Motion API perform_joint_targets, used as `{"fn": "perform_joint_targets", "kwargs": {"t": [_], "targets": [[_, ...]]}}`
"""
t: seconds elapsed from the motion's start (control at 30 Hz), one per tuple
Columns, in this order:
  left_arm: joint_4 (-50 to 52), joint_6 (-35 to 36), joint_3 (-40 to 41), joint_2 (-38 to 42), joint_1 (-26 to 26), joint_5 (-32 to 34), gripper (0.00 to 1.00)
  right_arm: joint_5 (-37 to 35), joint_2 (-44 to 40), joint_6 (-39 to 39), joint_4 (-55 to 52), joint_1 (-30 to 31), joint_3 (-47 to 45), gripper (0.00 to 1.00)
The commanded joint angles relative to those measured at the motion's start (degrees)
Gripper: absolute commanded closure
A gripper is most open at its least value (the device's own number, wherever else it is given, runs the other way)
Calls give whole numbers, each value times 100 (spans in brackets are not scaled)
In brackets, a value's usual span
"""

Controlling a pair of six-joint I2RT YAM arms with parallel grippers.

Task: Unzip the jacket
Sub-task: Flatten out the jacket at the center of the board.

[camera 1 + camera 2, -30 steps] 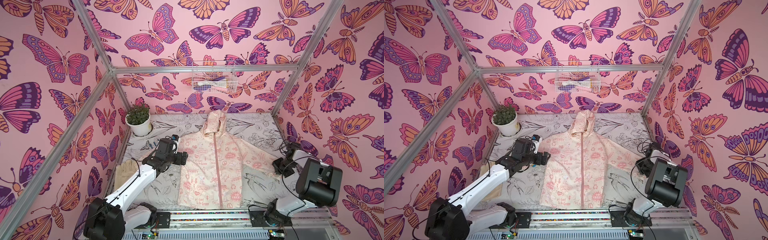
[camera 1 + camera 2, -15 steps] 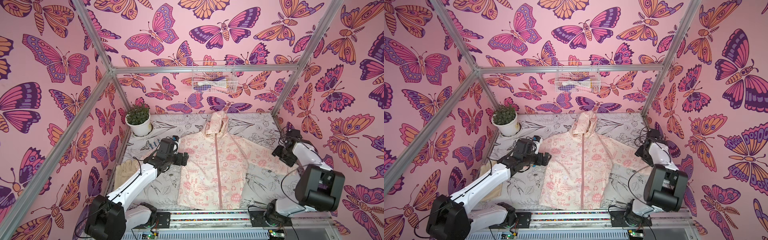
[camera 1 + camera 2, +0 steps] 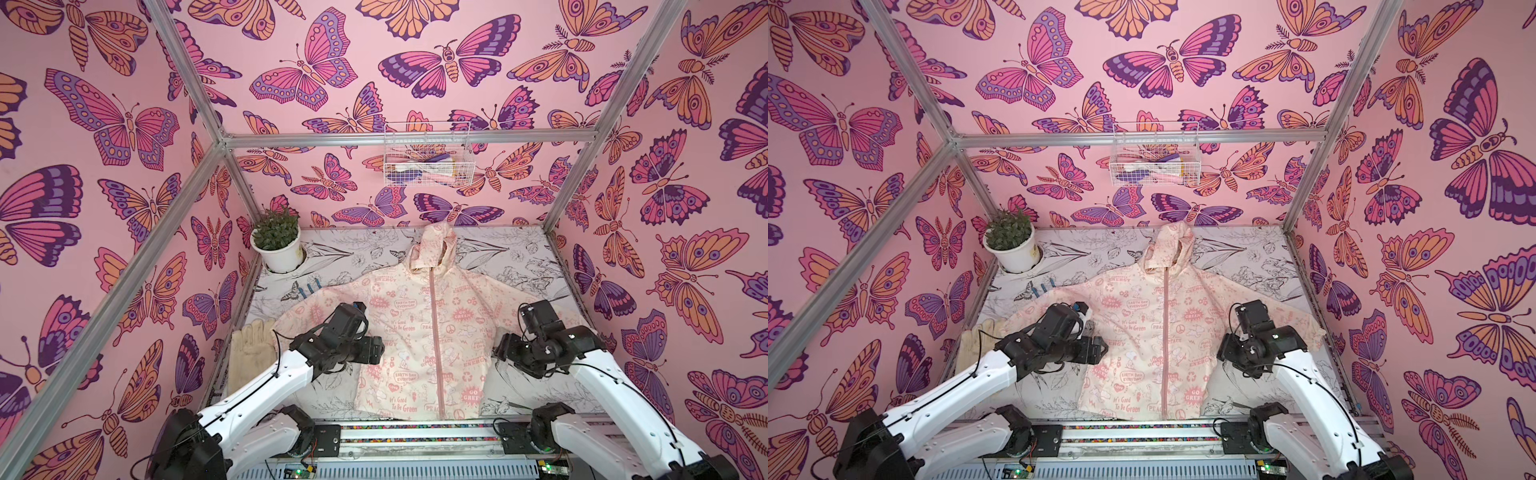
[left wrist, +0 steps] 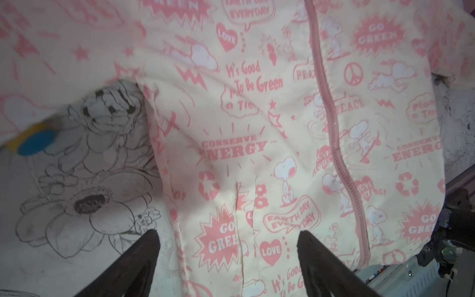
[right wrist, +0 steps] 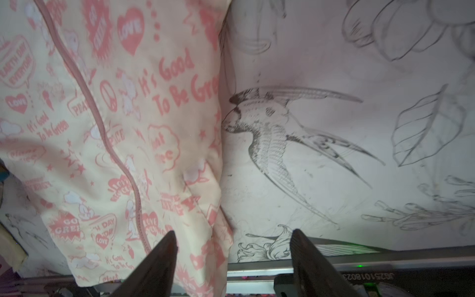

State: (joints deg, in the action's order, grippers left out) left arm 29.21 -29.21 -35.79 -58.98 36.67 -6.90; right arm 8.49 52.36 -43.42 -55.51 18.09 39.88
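While the jacket [image 3: 399, 320] was laid flat and front up across the middle of the desk [image 3: 519, 266], with its hood toward the far edge and its hem at the near edge, its pink zipper [image 3: 435, 332] was seen closed along the front. The left gripper [image 4: 228, 232] was held wide open over the jacket's left side below the sleeve, with nothing gripped. The right gripper [image 5: 232, 231] was likewise held open and empty at the jacket's right side edge, half above cloth and half above bare desk.
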Motion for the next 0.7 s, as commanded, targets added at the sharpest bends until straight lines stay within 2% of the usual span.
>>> {"fn": "perform_joint_targets", "kwargs": {"t": [0.0,0.17,0.3,0.37,0.43,0.5,0.6,0.67], "targets": [[243,-852,333,156,279,29,15,-101,203,-1107,433,689,-219,30],[343,-1430,621,395,710,357,15,-276,758,-1265,945,1029,-569,33],[336,-1755,808,459,905,460,17,-304,978,-1195,1379,1044,-727,44],[331,-1822,845,387,994,503,18,-346,1126,-1102,1478,1048,-703,52],[326,-1851,863,255,1075,536,21,-348,1294,-1004,1551,1047,-659,71],[323,-1873,854,102,1152,589,23,-348,1421,-937,1567,1057,-612,82],[276,-1977,859,-72,1252,706,29,-480,1532,-817,1471,1057,-482,90],[189,-2026,889,-167,1283,736,34,-609,1584,-732,1386,1057,-363,98]]}}
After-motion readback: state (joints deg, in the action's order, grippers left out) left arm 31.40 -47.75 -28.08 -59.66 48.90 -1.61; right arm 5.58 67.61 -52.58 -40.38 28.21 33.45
